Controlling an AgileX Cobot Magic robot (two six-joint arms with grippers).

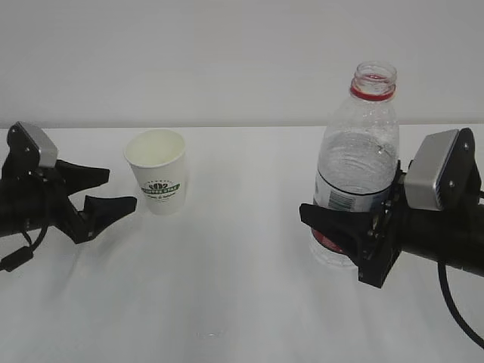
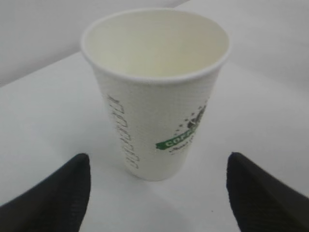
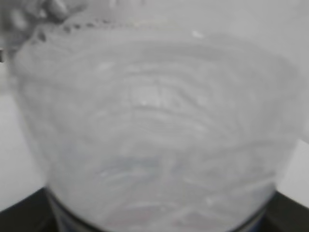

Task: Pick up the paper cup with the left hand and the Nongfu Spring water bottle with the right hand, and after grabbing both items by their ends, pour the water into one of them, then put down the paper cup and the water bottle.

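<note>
Lab-like test bench: bare white table [image 1: 242, 302], plain white wall [image 1: 227, 53].

A plain white worktop [image 1: 242, 302] fills the lower part of the scene and ends at a pale wall along its far edge. On its left half, toward the far side, the paper cup [image 1: 157, 180] stands upright with its mouth open to the top and its green logo facing the near side. On the right half the Nongfu Spring water bottle [image 1: 357, 162] stands upright and uncapped, well apart from the cup; whether its base actually touches the worktop cannot be told.
</note>
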